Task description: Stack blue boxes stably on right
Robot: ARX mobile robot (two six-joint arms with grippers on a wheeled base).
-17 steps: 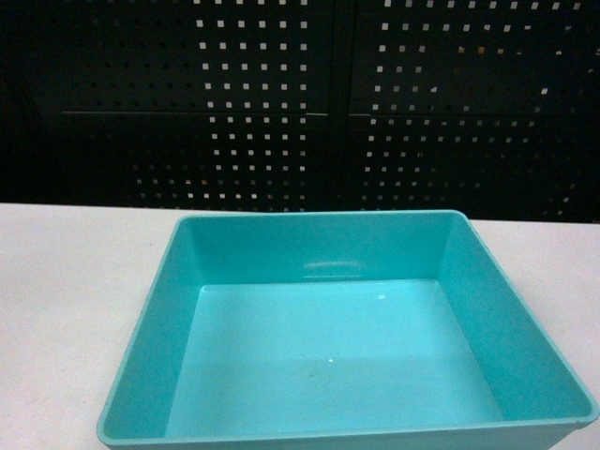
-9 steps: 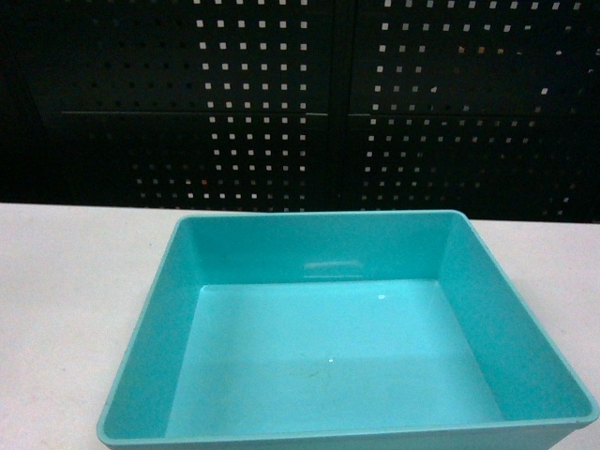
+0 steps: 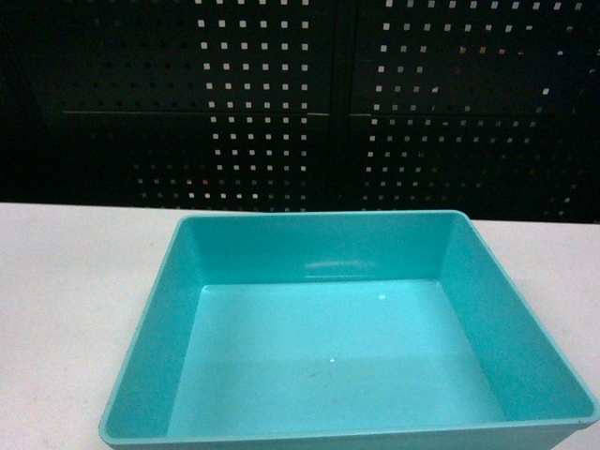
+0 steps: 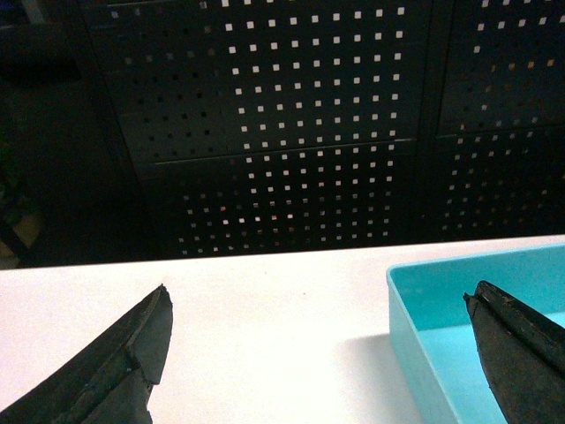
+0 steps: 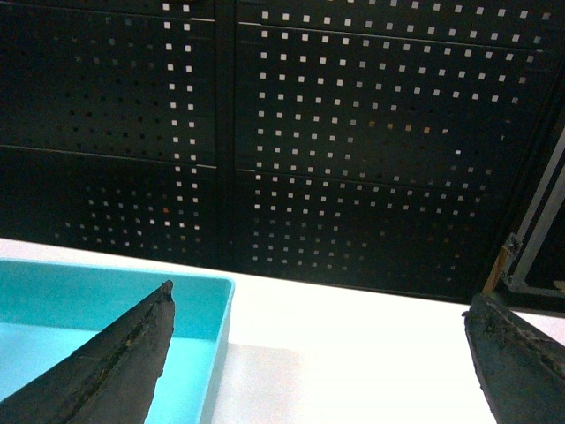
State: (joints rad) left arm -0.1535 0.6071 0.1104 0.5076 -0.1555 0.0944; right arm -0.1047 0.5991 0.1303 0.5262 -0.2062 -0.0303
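The turquoise tub (image 3: 347, 328) sits upright and empty on the white table (image 3: 66, 309); smooth, tapered walls.

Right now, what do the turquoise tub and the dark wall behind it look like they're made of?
The turquoise tub looks like smooth moulded plastic: even colour, rolled rim, soft glossy highlights on its floor. The dark wall is probably painted perforated metal sheet, matte black with regular square holes, though that can't be confirmed from the look alone.
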